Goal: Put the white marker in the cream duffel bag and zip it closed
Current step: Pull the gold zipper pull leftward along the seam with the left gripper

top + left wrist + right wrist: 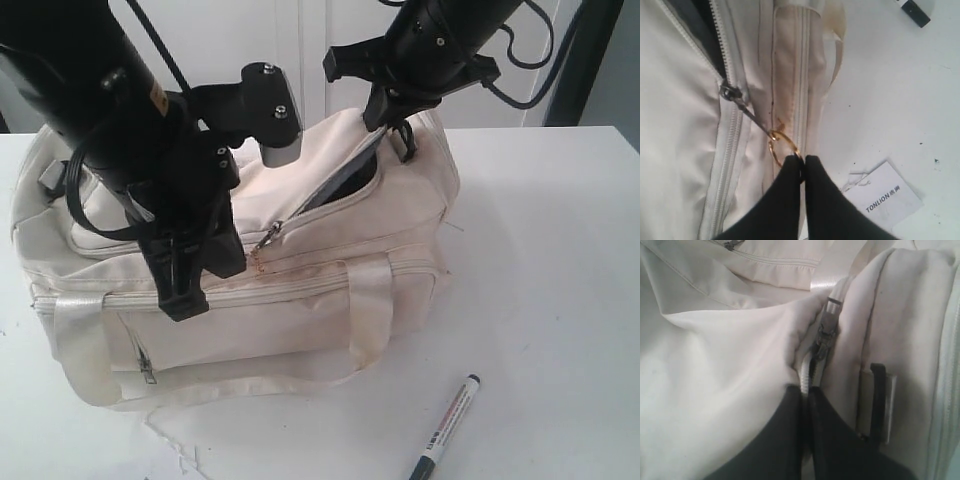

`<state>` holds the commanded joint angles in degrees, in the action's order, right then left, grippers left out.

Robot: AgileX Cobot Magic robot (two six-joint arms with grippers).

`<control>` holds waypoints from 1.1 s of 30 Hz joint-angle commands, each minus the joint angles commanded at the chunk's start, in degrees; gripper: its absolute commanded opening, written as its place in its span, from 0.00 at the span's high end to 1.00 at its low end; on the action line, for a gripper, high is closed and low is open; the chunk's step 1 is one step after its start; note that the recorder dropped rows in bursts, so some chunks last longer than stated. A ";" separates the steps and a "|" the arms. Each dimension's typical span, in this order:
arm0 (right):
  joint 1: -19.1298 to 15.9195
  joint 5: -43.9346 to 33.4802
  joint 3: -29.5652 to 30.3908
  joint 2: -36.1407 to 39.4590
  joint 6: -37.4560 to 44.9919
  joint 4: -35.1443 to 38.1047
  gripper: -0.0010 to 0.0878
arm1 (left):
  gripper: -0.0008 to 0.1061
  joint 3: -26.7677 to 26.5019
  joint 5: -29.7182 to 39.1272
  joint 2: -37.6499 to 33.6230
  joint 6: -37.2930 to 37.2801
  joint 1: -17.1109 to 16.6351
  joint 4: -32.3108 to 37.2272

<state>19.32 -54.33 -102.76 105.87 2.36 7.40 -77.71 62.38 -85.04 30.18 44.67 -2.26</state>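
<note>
One brand name is showing, on a loose tag.
A white paper tag [885,200] lying on the table [900,100] is showing "TONLION" in dark capitals, with two following characters too small to read; the white marker [447,428] is carrying red-and-black print too blurred to read.

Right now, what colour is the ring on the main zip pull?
Gold; the ring shows best in the left wrist view.

L gripper [802,161] tips pinched on gold pull ring [781,146], ring linked to zip slider [730,93], cream duffel bag [675,150] zip part-open, dark lining [696,15] showing, white marker [915,11] end & TONLION tag [887,197] on table [900,100]
</note>
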 joint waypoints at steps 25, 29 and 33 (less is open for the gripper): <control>0.00 -2.39 0.00 -0.10 0.86 -1.84 0.99 | 0.99 0.00 4.28 0.80 -6.77 0.00 8.99; 0.00 -2.49 0.00 -0.10 0.86 -1.84 0.99 | 0.99 0.00 4.89 1.44 -7.57 0.00 10.45; 0.00 -2.49 0.00 -0.10 0.86 -1.84 0.99 | 0.99 0.00 5.33 1.97 -7.57 0.00 10.71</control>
<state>19.32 -56.82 -102.76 105.76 3.21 5.56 -77.71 67.71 -83.07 22.61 44.67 8.45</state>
